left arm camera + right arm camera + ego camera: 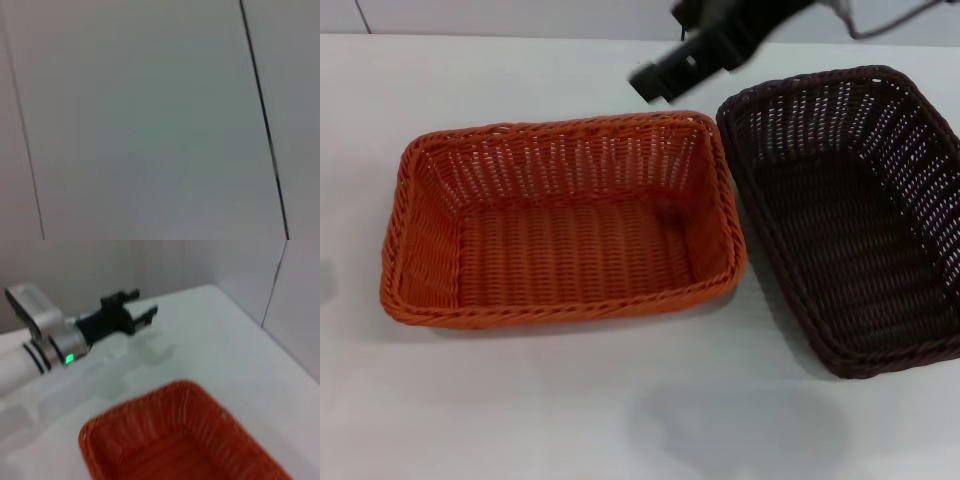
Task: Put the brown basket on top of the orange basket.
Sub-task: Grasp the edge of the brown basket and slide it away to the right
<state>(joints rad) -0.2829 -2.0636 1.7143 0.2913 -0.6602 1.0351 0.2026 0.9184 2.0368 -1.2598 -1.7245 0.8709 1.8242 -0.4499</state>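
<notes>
Approaching stage: right gripper [655,78] above orange basket [560,225], jaw state indiscernible; brown basket [850,215] beside it awaits gripping; left gripper [142,307] empty, spread.

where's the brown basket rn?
Head view: the brown basket sits on the table's right side, right beside the orange basket, below the right gripper.

I saw the bright orange rectangular woven wicker-style basket [560,220] had ribbed, slightly glossy strands. Just beside it, the dark brown open-weave wicker-style basket [850,215] looked matt. Both rested on a smooth, matt white table [570,400].
</notes>
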